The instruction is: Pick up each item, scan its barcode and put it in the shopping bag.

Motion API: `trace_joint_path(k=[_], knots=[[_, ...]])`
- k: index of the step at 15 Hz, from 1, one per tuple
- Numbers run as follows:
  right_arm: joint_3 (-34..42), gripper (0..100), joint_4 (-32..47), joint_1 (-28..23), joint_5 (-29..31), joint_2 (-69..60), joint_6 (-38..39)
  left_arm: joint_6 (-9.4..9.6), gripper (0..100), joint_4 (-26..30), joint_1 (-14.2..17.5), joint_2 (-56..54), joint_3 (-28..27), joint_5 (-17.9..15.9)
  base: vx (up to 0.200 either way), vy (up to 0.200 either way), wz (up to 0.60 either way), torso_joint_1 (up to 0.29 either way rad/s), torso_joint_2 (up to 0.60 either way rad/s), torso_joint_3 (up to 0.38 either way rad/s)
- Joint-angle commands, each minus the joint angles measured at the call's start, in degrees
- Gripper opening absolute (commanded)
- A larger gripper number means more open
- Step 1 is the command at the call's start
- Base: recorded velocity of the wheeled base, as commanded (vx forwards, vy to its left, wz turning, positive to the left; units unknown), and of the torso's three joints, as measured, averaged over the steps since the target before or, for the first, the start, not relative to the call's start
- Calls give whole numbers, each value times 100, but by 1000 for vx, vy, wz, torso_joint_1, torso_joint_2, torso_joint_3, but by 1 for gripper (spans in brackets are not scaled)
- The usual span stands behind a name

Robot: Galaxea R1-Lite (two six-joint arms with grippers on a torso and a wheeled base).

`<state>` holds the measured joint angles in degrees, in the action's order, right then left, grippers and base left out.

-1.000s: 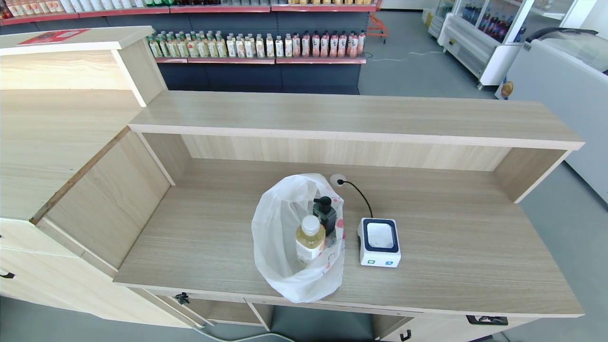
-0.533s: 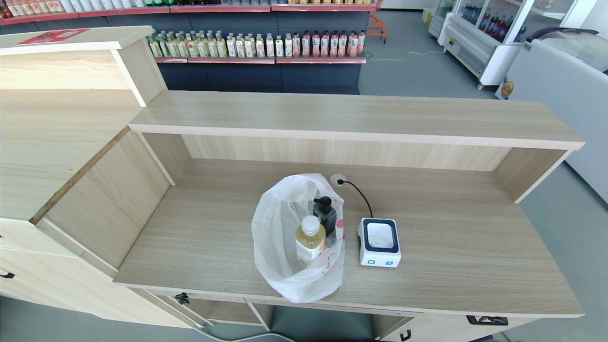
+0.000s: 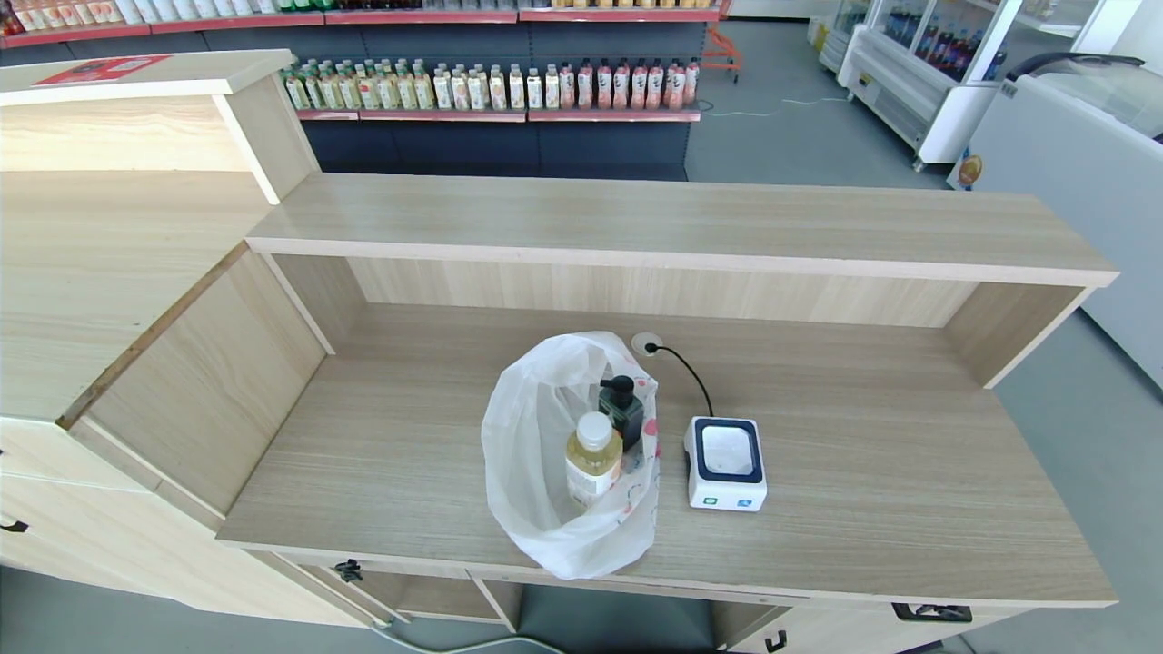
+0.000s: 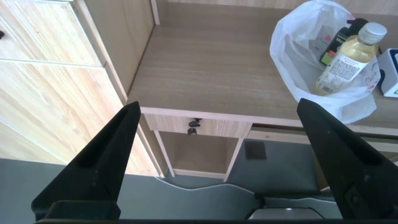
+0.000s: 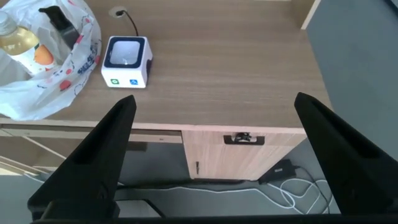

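Inside the shopping bag stand two bottles — scanner just beside.

Your left gripper is spread wide, its two dark fingers far apart with nothing gripped between them. Your right gripper stands the same way, its own fingers splayed and empty. Both wrists are held off and tipped downward, so the counter lies ahead of each pair of fingertips and touches neither.
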<state>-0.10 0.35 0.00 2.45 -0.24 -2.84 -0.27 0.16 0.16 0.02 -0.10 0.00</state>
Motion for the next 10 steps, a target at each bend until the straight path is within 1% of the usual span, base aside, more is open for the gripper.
trace_joint_path(k=[1, 3, 10], knots=[[1, 100, 9, 0, 1, 24, -6, 9, 100, 2, 2, -2, 1, 0, 0, 0, 0, 0, 0, 0], [1, 100, 9, 0, 1, 24, -15, 9, 100, 2, 2, -2, 1, -9, 0, 0, 0, 0, 0, 0], [1, 100, 0, 0, 1, 24, 38, 36, 100, 2, 2, -2, 1, -9, 200, -200, 0, 2, -1, 2]])
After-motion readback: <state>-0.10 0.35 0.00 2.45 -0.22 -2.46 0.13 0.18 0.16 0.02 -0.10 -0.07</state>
